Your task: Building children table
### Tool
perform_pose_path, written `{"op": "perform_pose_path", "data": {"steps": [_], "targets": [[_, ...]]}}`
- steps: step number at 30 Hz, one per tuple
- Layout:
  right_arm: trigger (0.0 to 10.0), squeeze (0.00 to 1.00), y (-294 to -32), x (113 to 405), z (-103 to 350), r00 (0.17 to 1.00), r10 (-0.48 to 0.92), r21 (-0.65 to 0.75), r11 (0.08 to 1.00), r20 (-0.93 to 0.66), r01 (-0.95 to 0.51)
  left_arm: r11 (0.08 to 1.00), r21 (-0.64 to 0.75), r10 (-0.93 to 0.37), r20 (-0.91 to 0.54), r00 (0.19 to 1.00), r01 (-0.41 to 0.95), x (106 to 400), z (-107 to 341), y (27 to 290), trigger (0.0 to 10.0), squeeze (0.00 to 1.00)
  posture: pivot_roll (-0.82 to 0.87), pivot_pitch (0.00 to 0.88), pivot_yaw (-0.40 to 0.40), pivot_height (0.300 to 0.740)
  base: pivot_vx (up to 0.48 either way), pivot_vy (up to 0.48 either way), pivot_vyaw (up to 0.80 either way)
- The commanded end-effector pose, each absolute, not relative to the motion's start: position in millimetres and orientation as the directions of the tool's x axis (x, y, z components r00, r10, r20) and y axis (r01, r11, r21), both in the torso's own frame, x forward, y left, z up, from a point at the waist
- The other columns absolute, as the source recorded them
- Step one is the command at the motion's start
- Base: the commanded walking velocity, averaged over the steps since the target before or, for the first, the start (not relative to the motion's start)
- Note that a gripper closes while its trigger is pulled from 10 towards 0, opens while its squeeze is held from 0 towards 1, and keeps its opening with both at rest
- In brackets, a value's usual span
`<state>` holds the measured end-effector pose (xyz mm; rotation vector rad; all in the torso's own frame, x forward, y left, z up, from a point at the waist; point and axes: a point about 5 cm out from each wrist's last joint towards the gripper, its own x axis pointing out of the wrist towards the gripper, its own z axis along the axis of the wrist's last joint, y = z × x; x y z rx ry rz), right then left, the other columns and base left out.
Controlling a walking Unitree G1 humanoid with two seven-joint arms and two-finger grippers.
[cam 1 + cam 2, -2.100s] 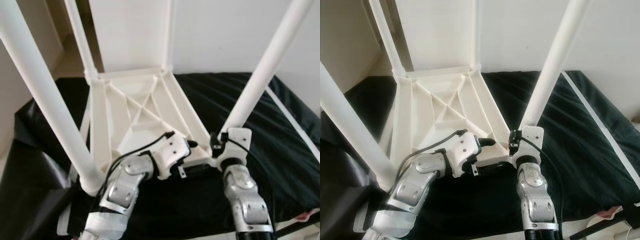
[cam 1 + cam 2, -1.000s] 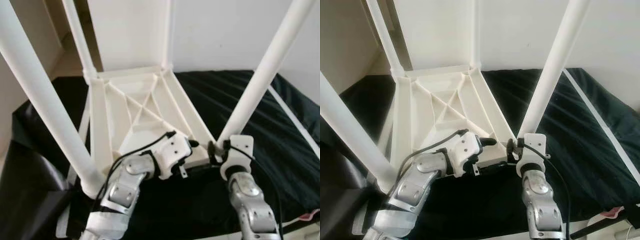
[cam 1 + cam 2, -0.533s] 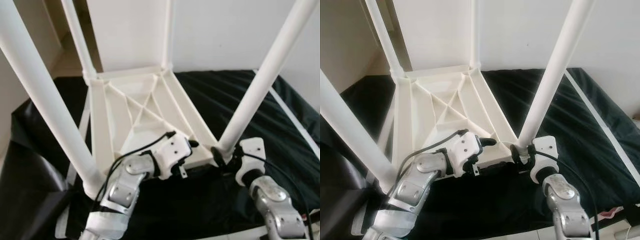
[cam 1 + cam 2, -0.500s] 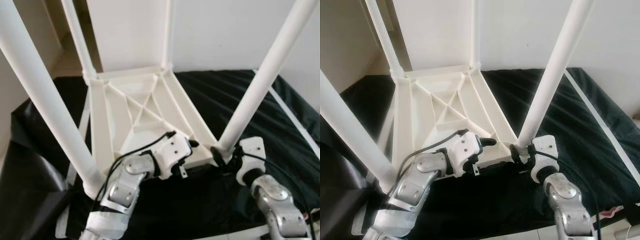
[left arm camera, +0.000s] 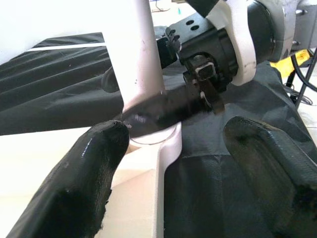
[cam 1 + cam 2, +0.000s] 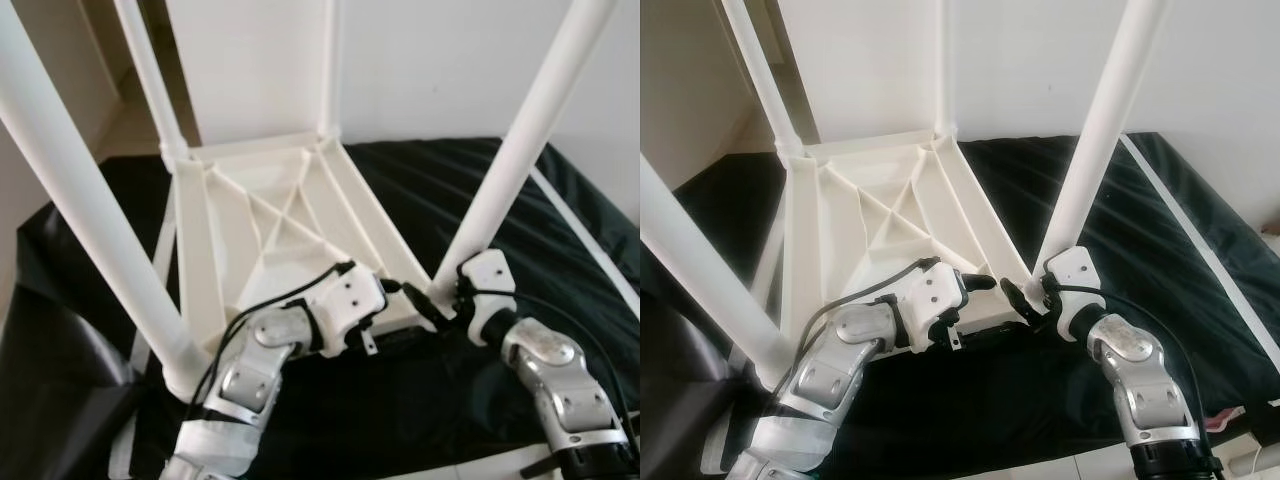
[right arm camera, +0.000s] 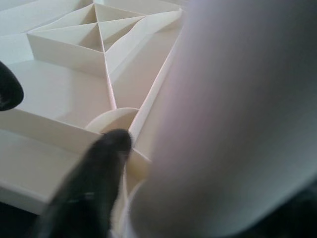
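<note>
Left eye view: the upturned white table frame (image 6: pixel 270 225) was laid on black sheeting (image 6: pixel 560 250).
Right gripper (image 6: pixel 440 300): fingers open around the near leg (image 6: pixel 510 160), probably for seating it.
Left gripper (image 5: pixel 183 163): fingers apart, bracing the corner.

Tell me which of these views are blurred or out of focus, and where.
Right wrist view: the table leg is a soft, unfocused mass, the black fingers smeared. Left wrist view: near fingers soft, leg base sharper. Both eye views: fairly sharp, slightly washed out on the white tabletop underside.
</note>
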<state>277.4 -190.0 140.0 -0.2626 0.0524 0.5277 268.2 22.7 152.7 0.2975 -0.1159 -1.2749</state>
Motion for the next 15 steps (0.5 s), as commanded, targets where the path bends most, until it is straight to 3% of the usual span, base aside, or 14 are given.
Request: {"op": "perform_pose_path", "data": {"steps": [1, 2, 3, 12, 13, 15], "targets": [[3.8, 0.00, -185, 277, 135, 0.839, 0.528, -0.210, 0.812, -0.133, -0.545, 0.383, 0.293, -0.910, -0.047, 0.413, 0.876, 274, 153, 24, 10.0, 0.00, -0.05, 0.000, -0.024, 0.740, 0.000, 0.000, 0.00], [3.8, 0.00, -185, 277, 135, 0.839, 0.528, -0.210, 0.812, -0.133, -0.545, 0.383, 0.293, -0.910, -0.047, 0.413, 0.876, 274, 153, 24, 10.0, 0.00, -0.05, 0.000, -0.024, 0.740, 0.000, 0.000, 0.00], [0.0, 0.00, -187, 276, 131, 0.831, 0.537, -0.201, 0.806, -0.146, -0.557, 0.387, 0.292, -0.908, -0.046, 0.417, 0.875, 274, 153, 25, 10.0, 0.00, -0.04, 0.000, -0.026, 0.740, 0.000, 0.000, 0.00], [0.0, 0.00, -192, 272, 123, 0.817, 0.553, -0.168, 0.800, -0.166, -0.576, 0.389, 0.288, -0.906, -0.054, 0.420, 0.875, 273, 149, 25, 10.0, 0.00, -0.05, 0.000, -0.021, 0.740, 0.000, 0.000, 0.00], [1.6, 0.00, -192, 272, 123, 0.822, 0.546, -0.165, 0.806, -0.163, -0.568, 0.388, 0.287, -0.906, -0.054, 0.420, 0.876, 273, 149, 25, 10.0, 0.00, -0.05, 0.000, -0.021, 0.740, 0.000, 0.000, 0.00], [1.6, 0.00, -192, 272, 123, 0.822, 0.546, -0.165, 0.806, -0.163, -0.568, 0.388, 0.287, -0.906, -0.054, 0.420, 0.876, 273, 149, 25, 10.0, 0.00, -0.05, 0.000, -0.021, 0.740, 0.000, 0.000, 0.00]]}}
